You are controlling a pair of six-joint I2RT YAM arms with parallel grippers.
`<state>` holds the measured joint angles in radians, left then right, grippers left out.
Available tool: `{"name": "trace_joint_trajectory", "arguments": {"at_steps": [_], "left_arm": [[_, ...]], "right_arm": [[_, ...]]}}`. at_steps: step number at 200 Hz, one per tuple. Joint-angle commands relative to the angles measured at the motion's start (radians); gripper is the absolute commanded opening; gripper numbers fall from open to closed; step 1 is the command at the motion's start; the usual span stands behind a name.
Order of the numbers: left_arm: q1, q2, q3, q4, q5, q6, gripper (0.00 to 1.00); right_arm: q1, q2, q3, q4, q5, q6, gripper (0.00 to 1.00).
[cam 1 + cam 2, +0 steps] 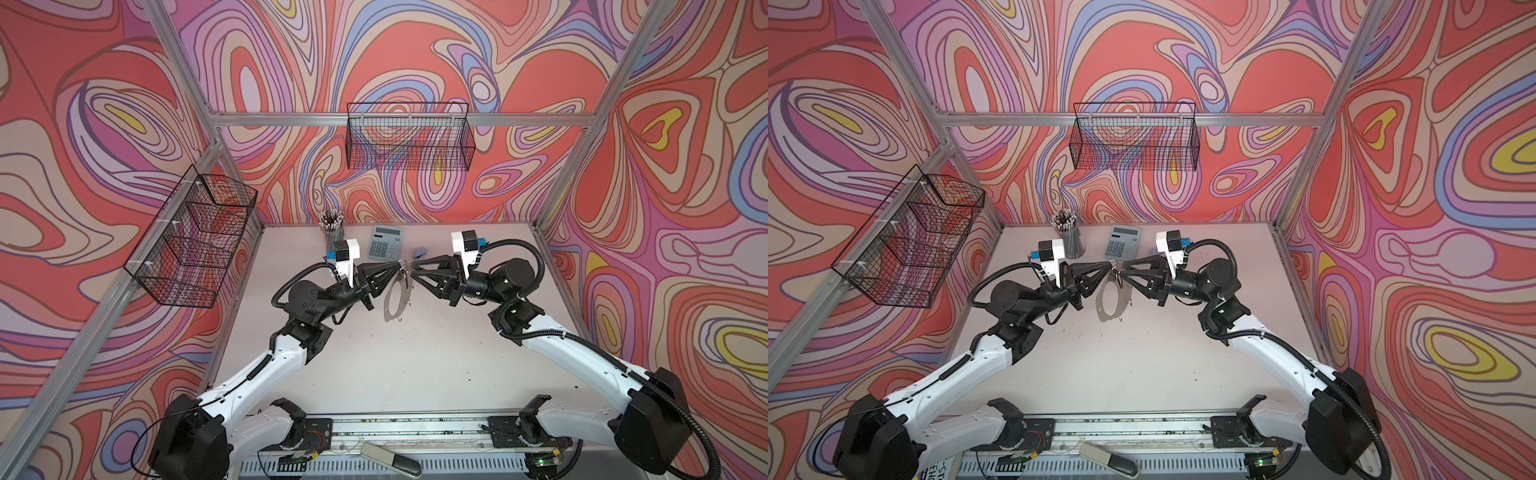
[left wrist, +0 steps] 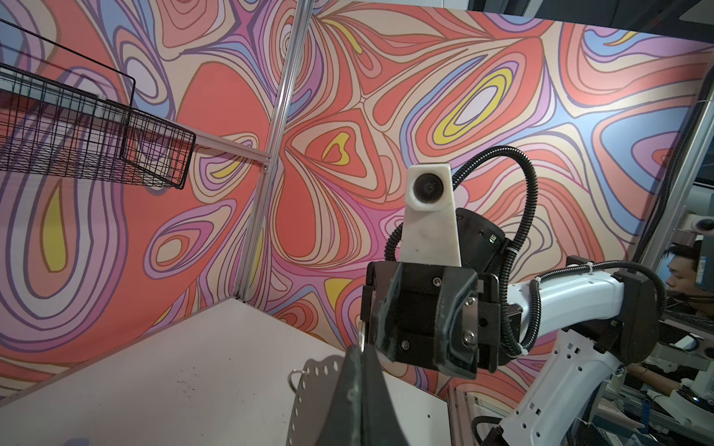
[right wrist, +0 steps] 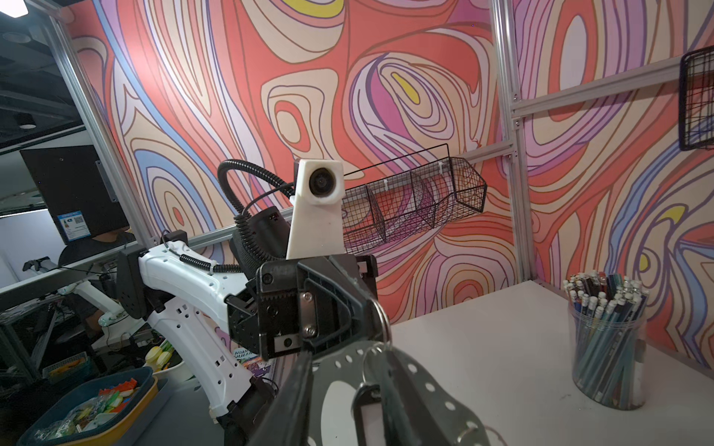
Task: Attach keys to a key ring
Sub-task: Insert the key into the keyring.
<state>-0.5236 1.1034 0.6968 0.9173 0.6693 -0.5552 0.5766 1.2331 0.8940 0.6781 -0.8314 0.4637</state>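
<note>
— Grey pedal [image 1: 390, 459] lay nearest, below the arms' rail at the near edge. What was happening beyond it?

— Both arms reached inward over the middle of the bench [image 1: 374, 374], their tips almost meeting. The left end effector [image 1: 399, 264] was closed tight on the far edge of the key ring [image 1: 392, 316]. The flat oval band hung from that grip, raised above the bench.

— And the other arm?

— The right end effector [image 1: 414, 268] sat just right of the left one, at the same far edge of the band, with its jaws partly apart. In the right wrist view the keys [image 3: 366, 415] hung between its two fingers from a silver wire loop at the band's dotted rim. Only the black tag with its pale window showed clearly.

— Was it gripping that tag?

— It didn't look like it. The fingers stood either side of the tag, but I couldn't tell whether either one touched it.

— Anything else on the bench?

— Yes, a calculator [image 1: 385, 248] and a cup of pencils [image 1: 331, 232] stood at the far side, behind the arms. The calculator was to the right of the cup.
</note>
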Motion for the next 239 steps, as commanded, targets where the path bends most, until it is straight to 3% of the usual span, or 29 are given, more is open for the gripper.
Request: {"name": "trace_joint_trajectory", "arguments": {"at_steps": [1, 103, 157, 239], "left_arm": [[0.000, 0.002, 0.019, 0.072, 0.010, -0.018, 0.00], [0.000, -0.011, 0.016, 0.064, 0.010, -0.009, 0.00], [0.000, -0.005, 0.020, 0.072, 0.017, -0.013, 0.00], [-0.006, 0.007, 0.028, 0.062, 0.040, -0.017, 0.00]], "right_arm": [[0.019, 0.014, 0.045, -0.023, 0.016, -0.030, 0.31], [0.025, -0.010, 0.007, -0.072, 0.184, -0.097, 0.31], [0.025, 0.017, 0.038, -0.107, 0.150, -0.092, 0.30], [0.025, 0.056, 0.086, -0.108, 0.031, -0.074, 0.11]]}}
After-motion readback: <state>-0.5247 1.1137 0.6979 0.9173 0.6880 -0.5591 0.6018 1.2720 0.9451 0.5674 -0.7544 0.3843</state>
